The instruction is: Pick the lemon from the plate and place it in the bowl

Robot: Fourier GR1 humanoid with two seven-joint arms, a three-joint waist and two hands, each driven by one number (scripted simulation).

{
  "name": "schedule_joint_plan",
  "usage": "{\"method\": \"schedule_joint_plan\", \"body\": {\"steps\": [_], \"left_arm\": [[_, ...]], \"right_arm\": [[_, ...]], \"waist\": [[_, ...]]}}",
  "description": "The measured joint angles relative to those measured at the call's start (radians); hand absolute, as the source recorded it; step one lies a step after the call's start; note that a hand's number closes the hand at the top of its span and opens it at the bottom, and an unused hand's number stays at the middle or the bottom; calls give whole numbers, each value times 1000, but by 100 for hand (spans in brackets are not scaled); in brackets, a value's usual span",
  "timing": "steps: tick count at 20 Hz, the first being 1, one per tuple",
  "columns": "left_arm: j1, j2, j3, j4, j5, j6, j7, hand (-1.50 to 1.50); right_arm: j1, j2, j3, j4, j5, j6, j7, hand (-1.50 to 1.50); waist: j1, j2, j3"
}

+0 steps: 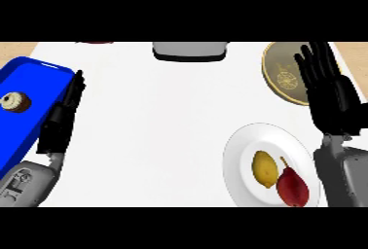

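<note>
A yellow lemon (264, 168) lies on the white plate (241, 146) at the lower right, with a red pear-shaped fruit (292, 188) touching its right side. A tan bowl (282, 73) sits at the upper right, partly hidden. My right hand (329, 92) is open with straight fingers, held over the bowl's right part and above the plate's far edge. My left hand (63, 114) is open at the left, edge-on beside the blue tray, with nothing in it.
A blue tray (25, 126) at the left edge holds a small round pastry (14, 102). A grey and black appliance (191, 50) stands at the back centre. A dark red object (96, 42) peeks in at the top left.
</note>
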Motion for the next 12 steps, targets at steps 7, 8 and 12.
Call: {"method": "schedule_joint_plan", "body": {"steps": [7,8,12], "left_arm": [[57,28,94,-34,47,0,39,0],[63,26,99,-31,54,3,44,0],[104,22,130,-30,94,0,58,0]], "right_arm": [[131,-184,21,-152,169,79,-50,-150],[165,-242,24,-131,236,84,-25,-150],[354,-284,7,-151,424,-38,60,-150]], "waist": [[-38,-4,-8],[-51,-1,-13],[-90,-13,-7]]}}
